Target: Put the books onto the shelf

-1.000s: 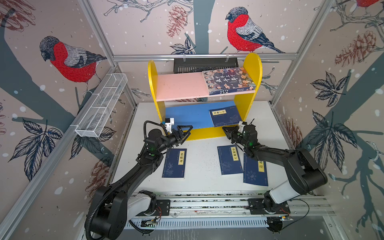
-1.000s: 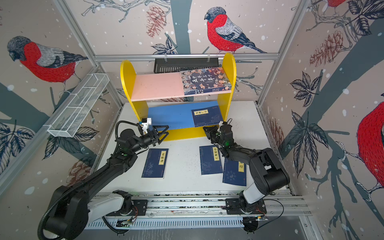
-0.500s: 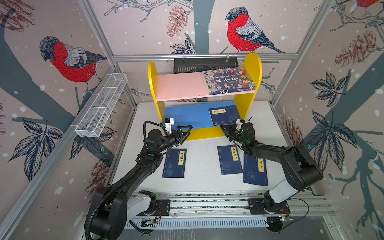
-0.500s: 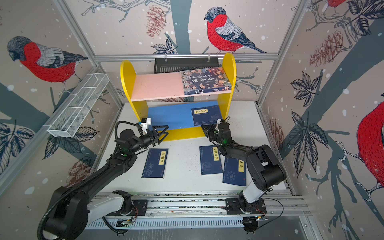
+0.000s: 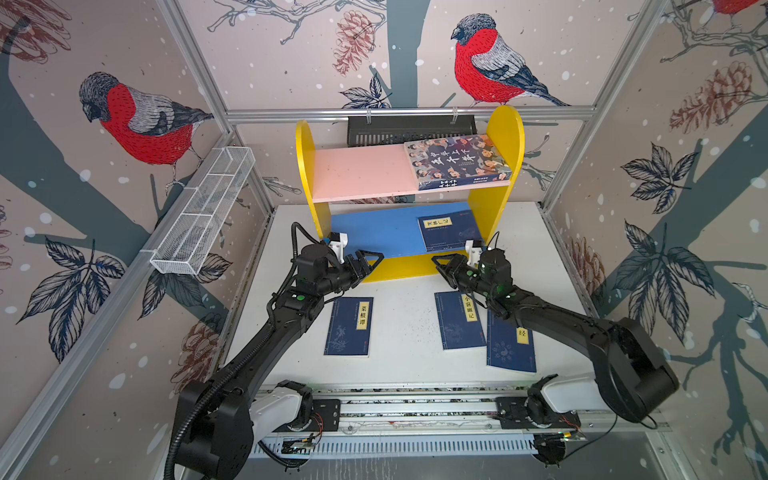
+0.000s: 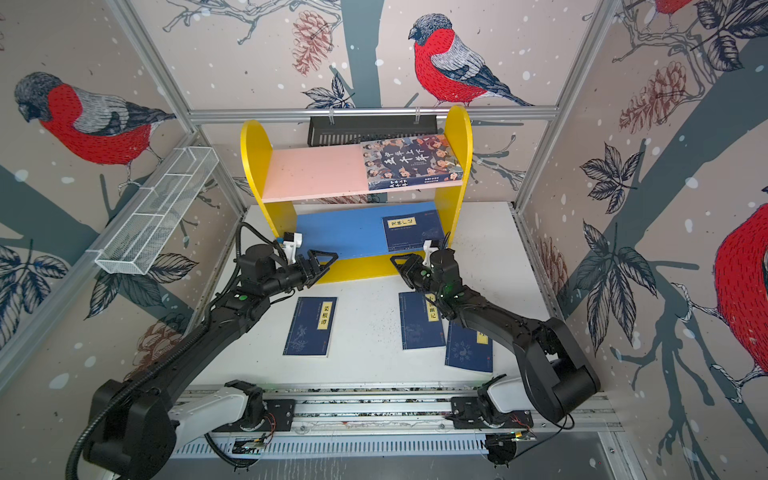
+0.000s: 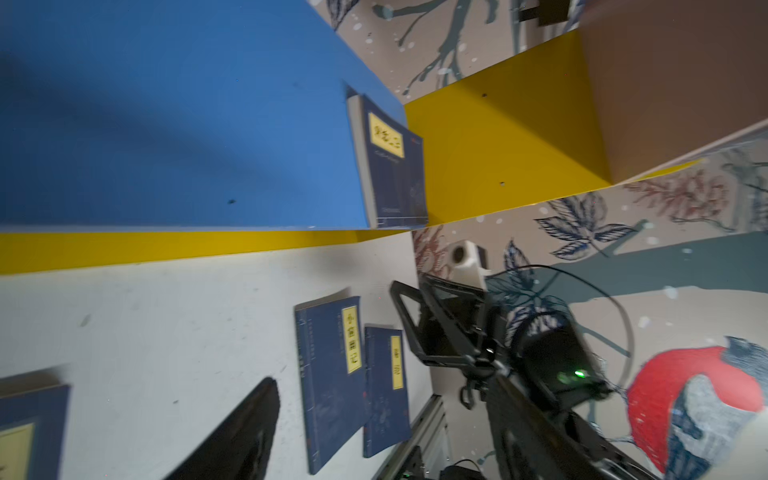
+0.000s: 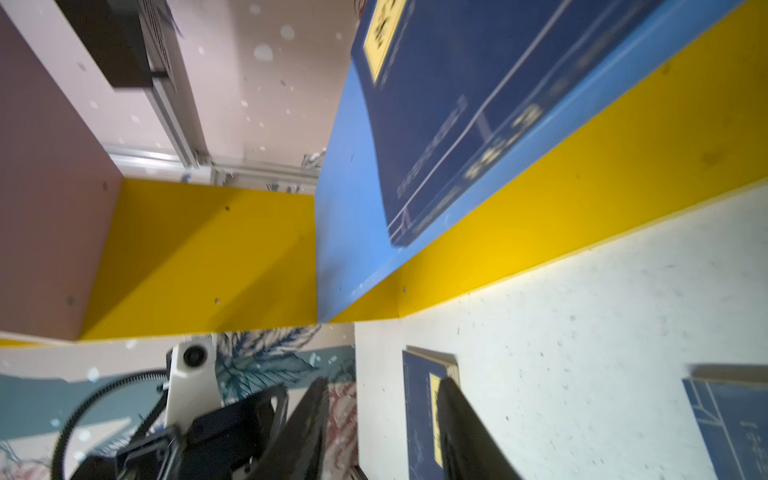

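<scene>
The shelf (image 5: 361,174) (image 6: 316,170) stands at the back. A colourful book (image 5: 457,160) (image 6: 411,162) lies flat on the right of its pink upper board. One navy book (image 5: 446,232) (image 6: 411,230) (image 7: 395,166) (image 8: 478,104) lies on the blue lower board, at the right. Three navy books lie on the table: one left of centre (image 5: 349,326) (image 6: 311,326), one right of centre (image 5: 459,320) (image 6: 419,320), and one beside it further right (image 5: 511,345) (image 6: 469,349). My left gripper (image 5: 372,262) (image 6: 326,262) hangs open and empty before the shelf's yellow front lip. My right gripper (image 5: 440,268) (image 6: 399,266) (image 8: 382,424) is open and empty just below the lower-board book.
A white wire mesh basket (image 5: 203,212) hangs on the left wall. A black slotted tray (image 5: 409,129) sits behind the shelf. The arms' rail (image 5: 415,407) runs along the table's front edge. Patterned walls close in both sides.
My right gripper has gone from shut to open and slid left along the shelf's front. The left arm has shifted and turned a little; all the books have stayed put.
</scene>
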Robot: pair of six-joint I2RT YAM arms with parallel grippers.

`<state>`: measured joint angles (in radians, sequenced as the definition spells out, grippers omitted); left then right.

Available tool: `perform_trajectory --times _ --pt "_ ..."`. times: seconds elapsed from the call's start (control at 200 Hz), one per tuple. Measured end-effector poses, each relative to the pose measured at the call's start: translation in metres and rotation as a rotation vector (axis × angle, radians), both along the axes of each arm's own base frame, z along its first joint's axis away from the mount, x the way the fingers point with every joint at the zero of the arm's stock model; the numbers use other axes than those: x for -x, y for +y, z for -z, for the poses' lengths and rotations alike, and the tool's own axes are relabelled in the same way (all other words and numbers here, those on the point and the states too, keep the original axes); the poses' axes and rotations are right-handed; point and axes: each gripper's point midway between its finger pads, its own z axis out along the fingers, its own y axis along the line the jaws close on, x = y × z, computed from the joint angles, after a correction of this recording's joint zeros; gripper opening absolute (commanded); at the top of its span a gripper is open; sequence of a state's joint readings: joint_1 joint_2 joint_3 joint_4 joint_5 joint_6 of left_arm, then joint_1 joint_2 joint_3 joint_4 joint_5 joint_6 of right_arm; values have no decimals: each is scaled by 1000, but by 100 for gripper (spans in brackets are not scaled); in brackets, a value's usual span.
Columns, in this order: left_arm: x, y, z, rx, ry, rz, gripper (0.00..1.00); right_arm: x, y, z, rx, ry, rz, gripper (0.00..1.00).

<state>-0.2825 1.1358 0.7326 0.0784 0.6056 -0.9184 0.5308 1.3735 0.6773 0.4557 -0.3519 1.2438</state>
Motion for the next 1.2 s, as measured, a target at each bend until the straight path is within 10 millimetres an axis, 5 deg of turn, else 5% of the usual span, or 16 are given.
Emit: perform_trajectory --times 0.145,0.45,0.876,1.196 --pt "17 14 52 -162 143 6 78 35 12 15 121 11 -118 54" --pt "40 66 108 -471 224 -102 80 91 49 61 255 77 -356 55" --pt "54 108 147 -658 277 -192 81 115 84 85 261 86 -461 55" --pt "60 118 168 -708 331 -193 77 120 108 94 233 102 -490 55"
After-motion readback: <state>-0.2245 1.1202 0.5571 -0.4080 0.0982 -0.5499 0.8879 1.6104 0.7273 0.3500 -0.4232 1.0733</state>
